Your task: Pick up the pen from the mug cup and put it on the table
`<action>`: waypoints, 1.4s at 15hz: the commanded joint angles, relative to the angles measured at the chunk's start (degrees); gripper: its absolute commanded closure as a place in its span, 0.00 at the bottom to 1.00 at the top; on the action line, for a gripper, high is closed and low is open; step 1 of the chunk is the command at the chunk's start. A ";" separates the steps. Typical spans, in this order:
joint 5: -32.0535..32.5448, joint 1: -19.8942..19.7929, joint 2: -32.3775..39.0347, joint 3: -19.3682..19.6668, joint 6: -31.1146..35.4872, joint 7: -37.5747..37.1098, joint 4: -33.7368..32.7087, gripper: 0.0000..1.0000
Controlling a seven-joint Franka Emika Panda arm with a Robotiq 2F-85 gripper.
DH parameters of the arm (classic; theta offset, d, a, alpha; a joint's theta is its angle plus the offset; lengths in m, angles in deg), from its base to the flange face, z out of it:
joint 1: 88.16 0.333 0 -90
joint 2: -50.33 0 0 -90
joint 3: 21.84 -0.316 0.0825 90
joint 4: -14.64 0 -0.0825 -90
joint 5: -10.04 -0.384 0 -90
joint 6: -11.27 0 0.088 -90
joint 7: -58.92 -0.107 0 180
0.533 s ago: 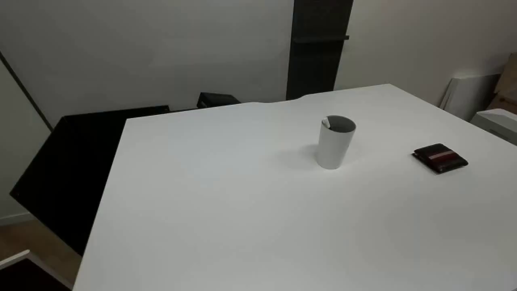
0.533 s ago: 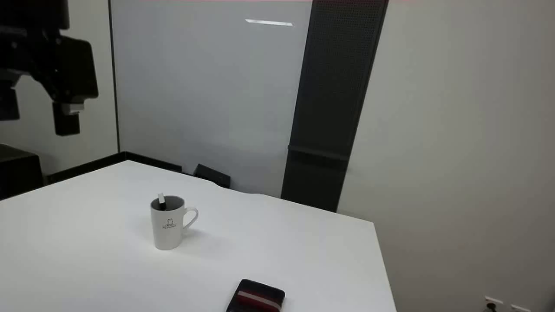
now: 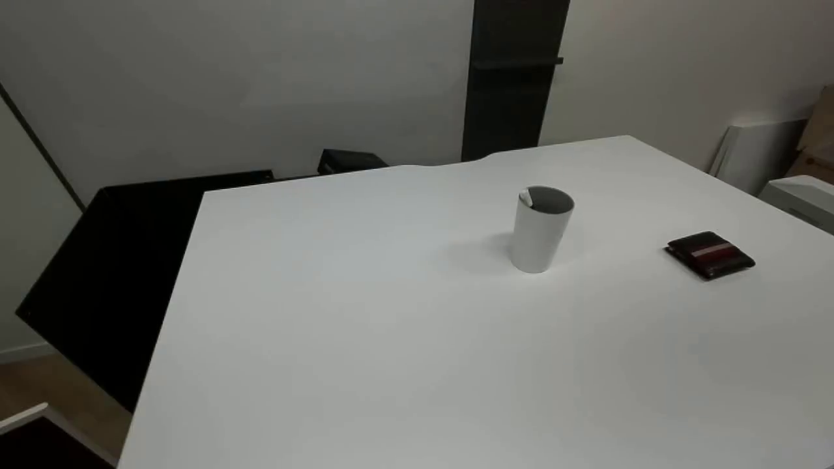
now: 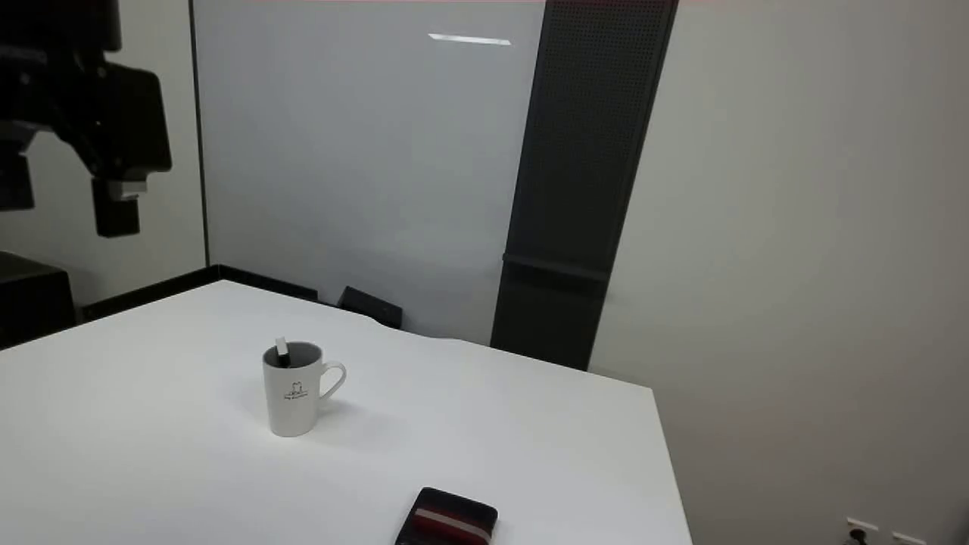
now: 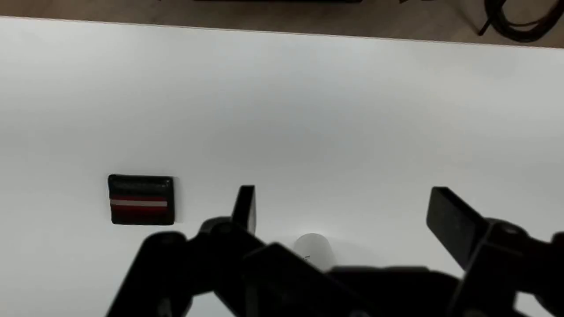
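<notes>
The white mug cup (image 3: 539, 236) stands upright on the white table (image 3: 326, 326). In an exterior view the mug (image 4: 291, 405) shows a small printed mark and a handle. The pen (image 4: 283, 353) leans inside it, its pale end above the rim and a black part below; only its pale tip (image 3: 526, 197) shows in an exterior view. My gripper (image 4: 66, 198) is open and empty, high above the table at the left. In the wrist view the gripper (image 5: 347, 211) has its fingers wide apart. The mug's lower part (image 5: 315, 252) shows between them; the pen is hidden there.
A dark wallet with red and pale stripes (image 3: 710, 255) lies flat on the table; it also shows in an exterior view (image 4: 448, 518) and the wrist view (image 5: 142, 200). A dark block (image 4: 34, 299) stands below the gripper at the left. A black box (image 3: 352, 161) sits behind the table's far edge.
</notes>
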 commanded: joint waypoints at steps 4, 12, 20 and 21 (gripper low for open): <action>-0.09 -0.21 0.02 -0.16 -0.14 0.11 -0.11 0.00; 1.23 -0.81 0.08 -0.71 0.55 -0.72 -0.08 0.00; 9.17 -3.51 12.12 0.79 0.01 1.54 -8.47 0.00; 9.91 -3.77 13.96 0.91 0.35 1.77 -9.80 0.00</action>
